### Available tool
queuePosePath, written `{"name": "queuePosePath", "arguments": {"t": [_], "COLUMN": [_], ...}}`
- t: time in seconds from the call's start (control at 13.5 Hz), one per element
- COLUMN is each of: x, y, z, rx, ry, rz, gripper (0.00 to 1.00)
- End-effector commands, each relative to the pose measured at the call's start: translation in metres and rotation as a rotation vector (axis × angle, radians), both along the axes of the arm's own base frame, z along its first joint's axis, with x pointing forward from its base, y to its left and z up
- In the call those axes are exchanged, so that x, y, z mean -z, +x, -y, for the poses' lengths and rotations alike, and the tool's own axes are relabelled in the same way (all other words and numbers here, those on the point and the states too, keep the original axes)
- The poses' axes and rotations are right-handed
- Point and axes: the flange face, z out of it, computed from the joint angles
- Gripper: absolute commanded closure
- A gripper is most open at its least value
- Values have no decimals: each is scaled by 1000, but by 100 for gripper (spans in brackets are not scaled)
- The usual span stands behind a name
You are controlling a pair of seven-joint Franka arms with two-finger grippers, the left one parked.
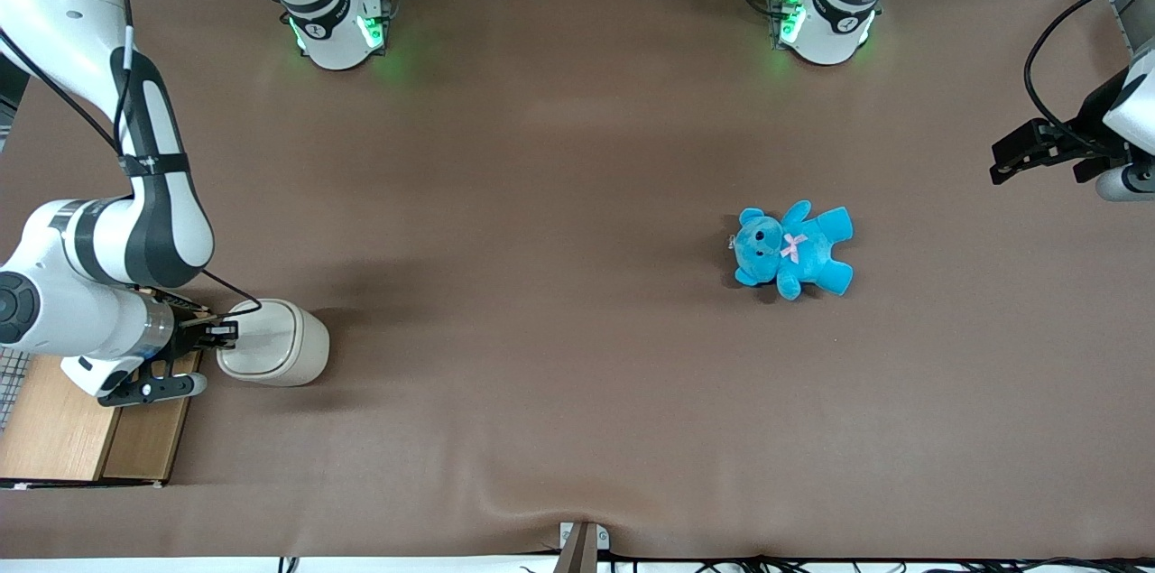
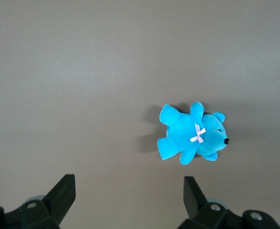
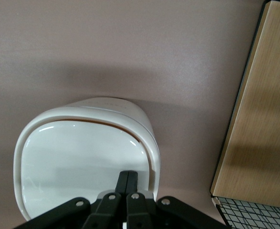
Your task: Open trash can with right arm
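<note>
The trash can (image 1: 275, 343) is a small cream-white bin standing on the brown table at the working arm's end. In the right wrist view its rounded-square rim (image 3: 149, 138) frames the white swing lid (image 3: 77, 157), with a thin gap along one edge. My gripper (image 1: 224, 335) hangs from the right arm (image 1: 99, 248) right over the can's top. Its two black fingers are pressed together with nothing between them, and their tips (image 3: 128, 177) rest on the lid close to the rim.
A wooden-topped wire crate (image 1: 81, 429) stands beside the can under the arm's wrist; it also shows in the right wrist view (image 3: 259, 114). A blue teddy (image 1: 792, 250) lies toward the parked arm's end of the table, also in the left wrist view (image 2: 193, 135).
</note>
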Motion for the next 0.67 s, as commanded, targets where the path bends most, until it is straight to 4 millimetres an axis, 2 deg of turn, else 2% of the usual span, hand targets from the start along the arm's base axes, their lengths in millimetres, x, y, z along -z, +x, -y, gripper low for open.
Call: {"name": "queuePosePath", "arguments": {"t": [0.0,0.59], "x": [3,13], "y": [6,4], "z": [-2,-2], "rx": [-23,-45], "ry": [2,2], "rz": [29,39], "gripper": [100,100]}}
